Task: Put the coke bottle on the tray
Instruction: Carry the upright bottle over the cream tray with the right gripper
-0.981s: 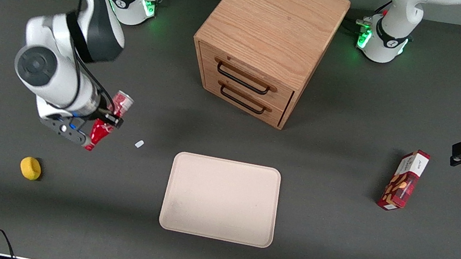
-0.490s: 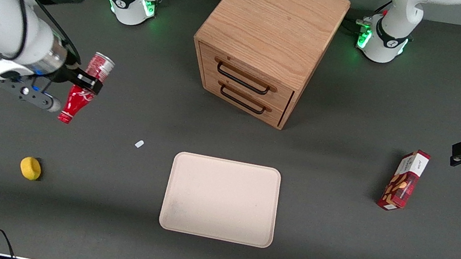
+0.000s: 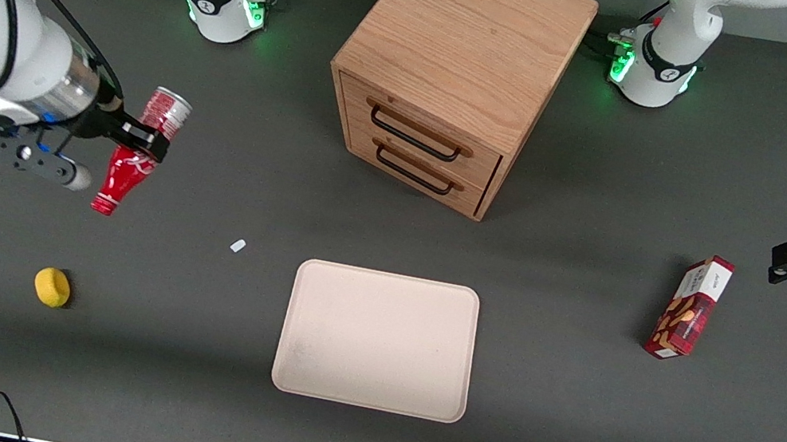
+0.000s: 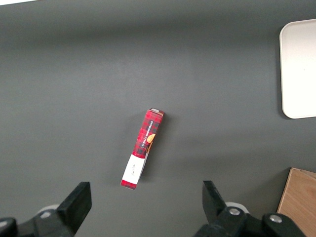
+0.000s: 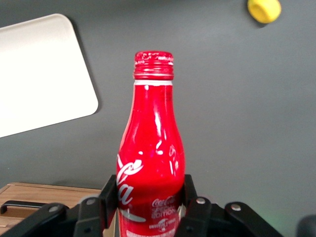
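My right gripper (image 3: 142, 142) is shut on the red coke bottle (image 3: 128, 166) and holds it in the air above the table, toward the working arm's end. The bottle is tilted, its red cap pointing down toward the front camera and its pale base up. In the right wrist view the bottle (image 5: 150, 158) fills the middle, clamped between the black fingers (image 5: 109, 197). The cream-beige tray (image 3: 377, 340) lies flat on the table, nearer the front camera than the cabinet, apart from the bottle. It also shows in the right wrist view (image 5: 39, 74).
A wooden drawer cabinet (image 3: 456, 70) stands farther from the front camera than the tray. A yellow ball (image 3: 52, 287) lies below the gripper's area, nearer the camera. A small white scrap (image 3: 238, 245) lies beside the tray. A red snack box (image 3: 690, 307) lies toward the parked arm's end.
My gripper has lifted the coke bottle off the table and carried it up and away from the tray toward the working arm's end. In the last half second it kept moving up.
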